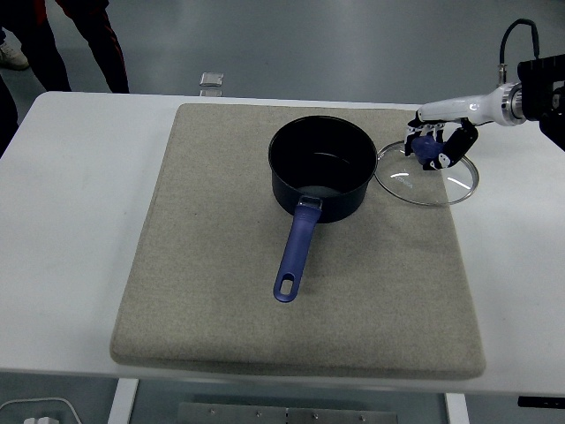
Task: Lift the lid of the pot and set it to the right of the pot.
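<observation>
A dark blue pot [322,168] with a long blue handle [296,252] stands uncovered on the grey mat [221,291]. Just right of it lies the glass lid [426,174], its left rim almost touching the pot and its right part over the mat's edge. My right hand [433,146] comes in from the right edge and has its fingers curled around the lid's blue knob. Whether the lid rests fully on the surface or is held slightly above it I cannot tell. The left arm is out of view.
A small clear object [210,80] sits at the table's far edge. A person's legs [88,35] stand beyond the far left corner. White tabletop [521,247] shows right of the mat.
</observation>
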Robot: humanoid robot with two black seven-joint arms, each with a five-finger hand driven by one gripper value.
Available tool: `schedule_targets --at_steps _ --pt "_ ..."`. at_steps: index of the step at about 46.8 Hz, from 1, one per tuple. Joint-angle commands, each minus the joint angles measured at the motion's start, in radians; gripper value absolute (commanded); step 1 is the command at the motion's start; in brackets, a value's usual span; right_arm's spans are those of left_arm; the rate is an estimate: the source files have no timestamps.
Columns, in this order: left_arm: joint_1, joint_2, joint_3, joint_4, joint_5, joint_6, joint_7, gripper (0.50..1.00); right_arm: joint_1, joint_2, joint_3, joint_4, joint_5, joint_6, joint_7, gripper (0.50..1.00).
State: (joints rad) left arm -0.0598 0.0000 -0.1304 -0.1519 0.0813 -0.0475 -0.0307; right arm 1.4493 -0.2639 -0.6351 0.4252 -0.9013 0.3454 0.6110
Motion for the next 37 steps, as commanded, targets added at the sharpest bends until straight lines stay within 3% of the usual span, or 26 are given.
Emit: schedule_targets --at_steps 1,37 --pt "0.0 0.0 0.0 0.0 0.0 0.0 0.0 1.0 -0.01 0.0 0.0 0.0 0.001 -0.008 0.0 0.5" --pt "0.0 0.0 0.0 0.0 0.0 0.0 0.0 1.0 -0.043 0.006 -0.014 0.001 0.036 -0.034 0.0 0.5"
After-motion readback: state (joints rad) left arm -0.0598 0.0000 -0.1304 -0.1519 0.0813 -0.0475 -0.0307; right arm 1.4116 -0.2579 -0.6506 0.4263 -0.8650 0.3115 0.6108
